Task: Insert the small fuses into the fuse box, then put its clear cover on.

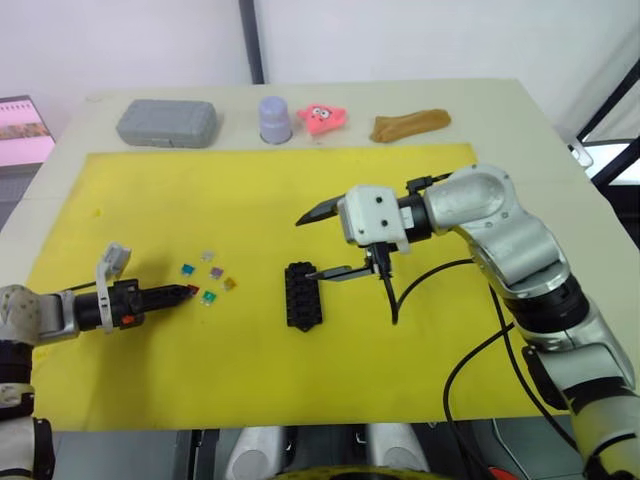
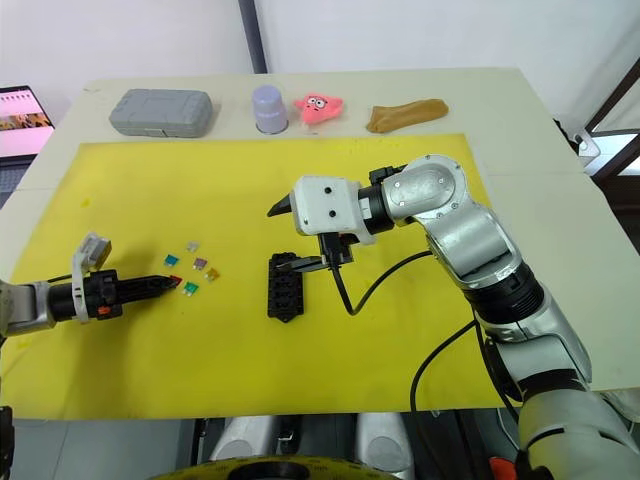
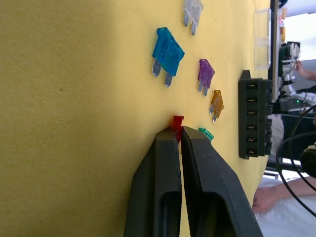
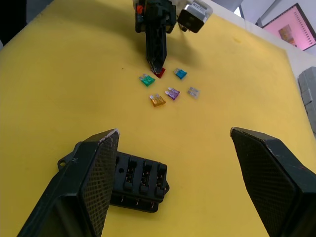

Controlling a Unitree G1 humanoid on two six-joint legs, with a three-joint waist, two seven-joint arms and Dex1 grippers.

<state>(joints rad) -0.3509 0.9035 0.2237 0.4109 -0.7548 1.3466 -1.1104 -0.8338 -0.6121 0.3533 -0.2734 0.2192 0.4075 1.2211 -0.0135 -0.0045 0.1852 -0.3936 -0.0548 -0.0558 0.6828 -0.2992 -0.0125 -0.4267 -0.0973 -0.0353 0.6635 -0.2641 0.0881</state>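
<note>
While the fuse box (image 1: 302, 295) sits empty, left jaws pinch the red fuse (image 3: 177, 122); right jaws gape.

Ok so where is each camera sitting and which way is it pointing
Left and right eye views: on the head, looking forward and down at the yellow mat; both arms show.
Left wrist view: along the left gripper, shut on the red fuse; the fuse box lies beyond.
Right wrist view: along the open right gripper, over the fuse box, facing the left gripper.
Shared: both wrist views show the fuse box and loose fuses.
</note>
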